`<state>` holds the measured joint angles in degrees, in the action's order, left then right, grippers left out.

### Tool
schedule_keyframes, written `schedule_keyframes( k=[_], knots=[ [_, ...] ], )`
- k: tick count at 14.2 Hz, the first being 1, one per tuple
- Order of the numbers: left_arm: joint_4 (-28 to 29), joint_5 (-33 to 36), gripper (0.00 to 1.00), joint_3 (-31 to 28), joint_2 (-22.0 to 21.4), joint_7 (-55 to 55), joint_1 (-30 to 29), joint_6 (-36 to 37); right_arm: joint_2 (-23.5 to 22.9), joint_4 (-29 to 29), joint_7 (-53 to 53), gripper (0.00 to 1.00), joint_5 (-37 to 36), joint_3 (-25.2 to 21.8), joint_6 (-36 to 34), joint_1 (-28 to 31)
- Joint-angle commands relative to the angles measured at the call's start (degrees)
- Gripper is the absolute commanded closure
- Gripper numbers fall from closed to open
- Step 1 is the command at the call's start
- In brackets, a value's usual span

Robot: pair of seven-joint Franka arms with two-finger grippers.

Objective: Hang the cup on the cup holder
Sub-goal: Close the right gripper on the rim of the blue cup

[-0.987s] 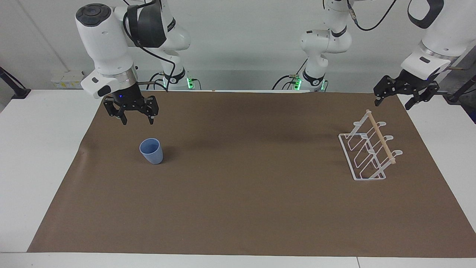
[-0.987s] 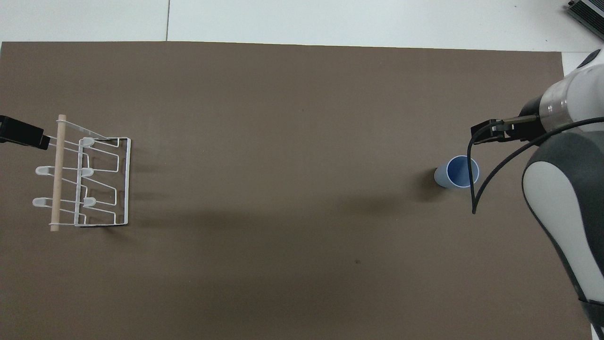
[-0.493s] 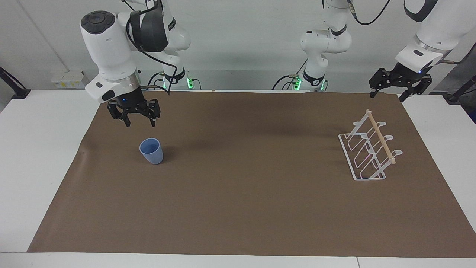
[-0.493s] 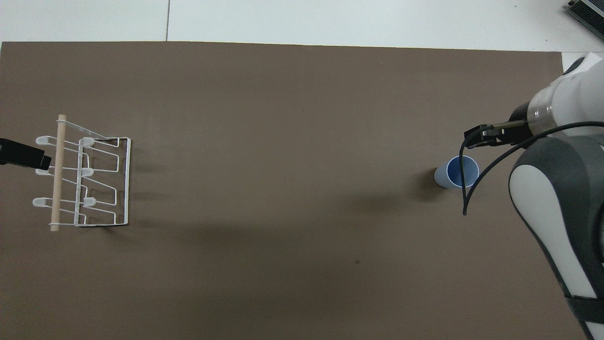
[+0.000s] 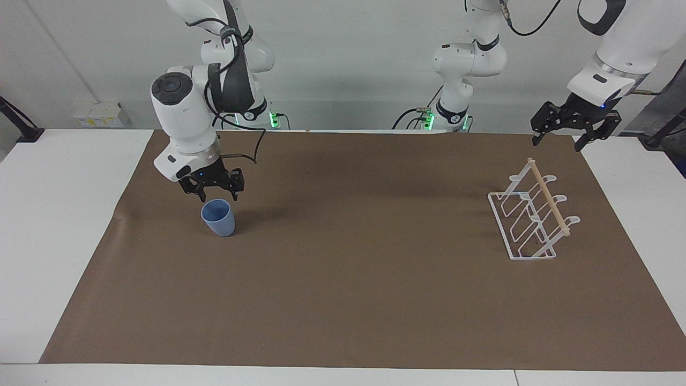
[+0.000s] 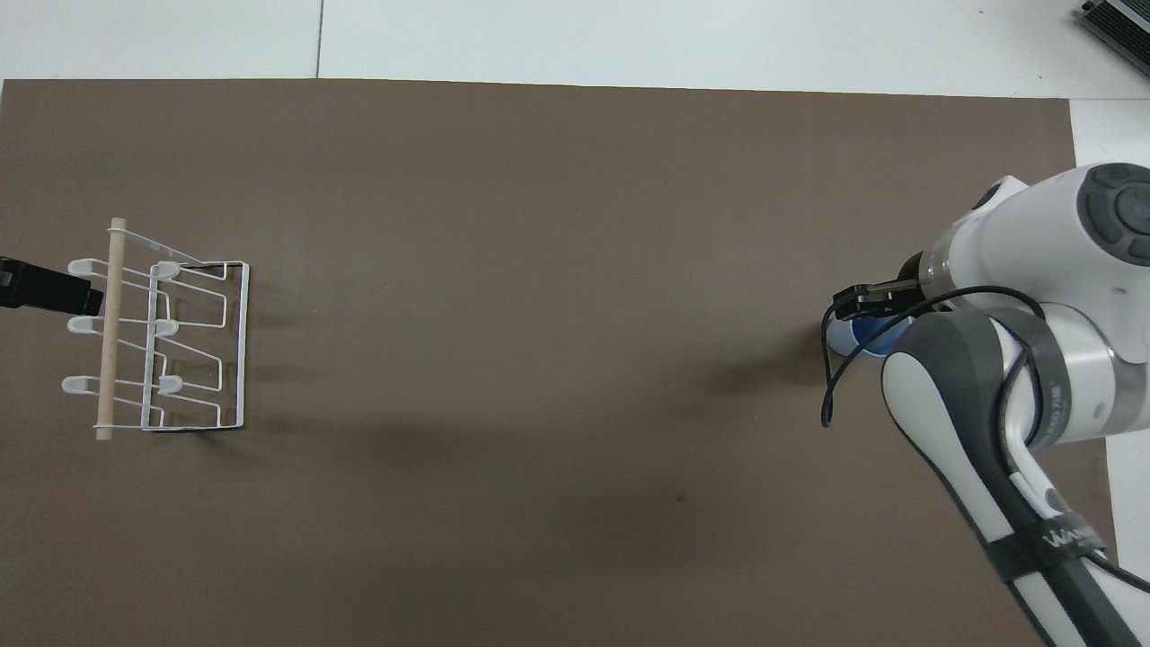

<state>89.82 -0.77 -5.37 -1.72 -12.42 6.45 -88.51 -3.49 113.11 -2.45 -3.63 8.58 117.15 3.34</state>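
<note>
The light-blue cup (image 5: 218, 217) stands upright, mouth up, on the brown mat toward the right arm's end of the table. My right gripper (image 5: 218, 197) is open and empty, over the cup's rim on the side nearer the robots, and I cannot tell if it touches. In the overhead view this gripper (image 6: 864, 300) and its arm cover most of the cup (image 6: 843, 339). The white wire cup holder (image 5: 546, 195) with a wooden dowel stands toward the left arm's end; it also shows in the overhead view (image 6: 110, 341). My left gripper (image 5: 557, 142) waits open in the air by the holder.
The brown mat (image 5: 348, 279) covers most of the white table (image 5: 59, 214). A loose black cable (image 6: 831, 395) hangs from the right arm beside the cup. The left gripper (image 6: 49, 289) shows at the overhead view's edge, beside the holder's dowel.
My right gripper has come down and moved over the cup, from well above it to closer to its rim. My left gripper has barely moved.
</note>
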Motion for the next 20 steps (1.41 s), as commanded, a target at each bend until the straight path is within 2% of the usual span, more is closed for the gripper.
schedule_keyframes(
  k=[1, 6, 9, 11, 12, 13, 14, 20],
  knots=[
    [2.5, 0.9, 0.0, -0.1, -1.9, -0.1, -0.3, -1.3, 1.6, 5.5, 0.4, 0.16, 0.1, 0.4, 5.1, 0.4],
    [2.5, 0.9, 0.0, -0.1, -2.0, 0.0, -0.3, -1.1, 0.9, 10.5, 0.1, 0.16, 0.1, 0.4, 10.8, 0.5],
    [2.5, 1.0, 0.0, 0.0, -2.0, -0.1, -0.2, -0.9, 1.1, 13.3, -2.0, 0.23, 0.1, 0.4, 15.6, 0.4],
    [2.6, 0.9, 0.0, 0.1, -2.1, -0.1, 0.0, -0.1, 1.2, 13.4, -2.2, 0.4, 0.1, 0.4, 15.7, 0.5],
    [2.5, 0.9, 0.0, 0.1, -2.0, -0.2, 0.1, -0.4, 1.2, 13.4, -1.9, 0.55, 0.1, 0.4, 15.6, 0.6],
    [2.5, 0.9, 0.0, 0.1, -2.1, -0.3, 0.1, -0.7, 1.2, 13.3, -1.9, 0.8, 0.1, 0.4, 15.5, 0.6],
    [2.5, 0.9, 0.0, 0.1, -2.0, -0.3, 0.1, -0.8, 1.2, 13.3, -1.9, 1.0, 0.1, 0.4, 15.2, 0.6],
    [2.5, 0.9, 0.0, 0.1, -2.0, -0.2, 0.2, -0.7, 1.2, 13.3, -1.9, 1.0, 0.1, 0.4, 14.7, 0.7]
  ],
)
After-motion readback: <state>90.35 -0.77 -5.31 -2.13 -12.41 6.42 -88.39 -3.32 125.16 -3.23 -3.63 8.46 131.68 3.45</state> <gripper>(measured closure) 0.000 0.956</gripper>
